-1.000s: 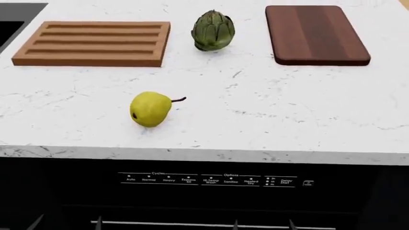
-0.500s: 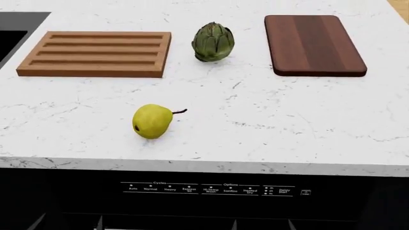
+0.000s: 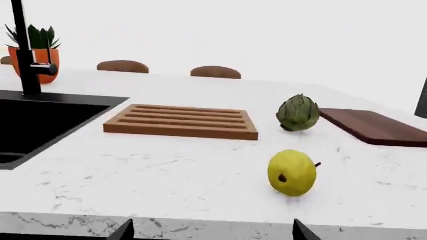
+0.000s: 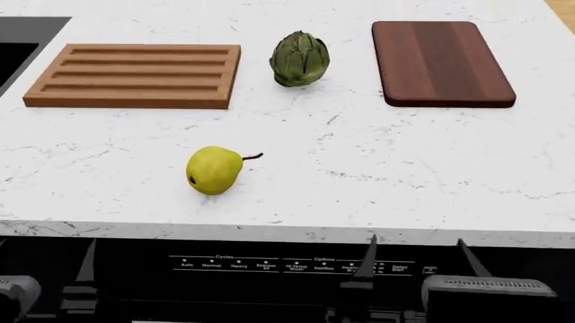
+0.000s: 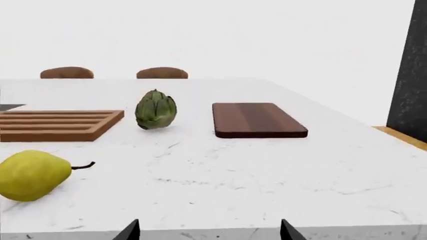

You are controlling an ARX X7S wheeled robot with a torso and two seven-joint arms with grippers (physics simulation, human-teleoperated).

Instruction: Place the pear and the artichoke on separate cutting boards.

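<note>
Both grippers hang below the white marble counter's (image 4: 404,175) front edge, fingers spread and empty: left gripper (image 4: 45,282), right gripper (image 4: 415,259). The small yellow-green pear (image 4: 214,170) lies on its side just beyond the left fingers; the dull-green leafy artichoke (image 4: 299,59) stands farther out, between the grooved light-tan cutting board (image 4: 134,75) and the smooth reddish-brown board (image 4: 442,62). Neither board holds anything, but the reach has probably begun.
</note>
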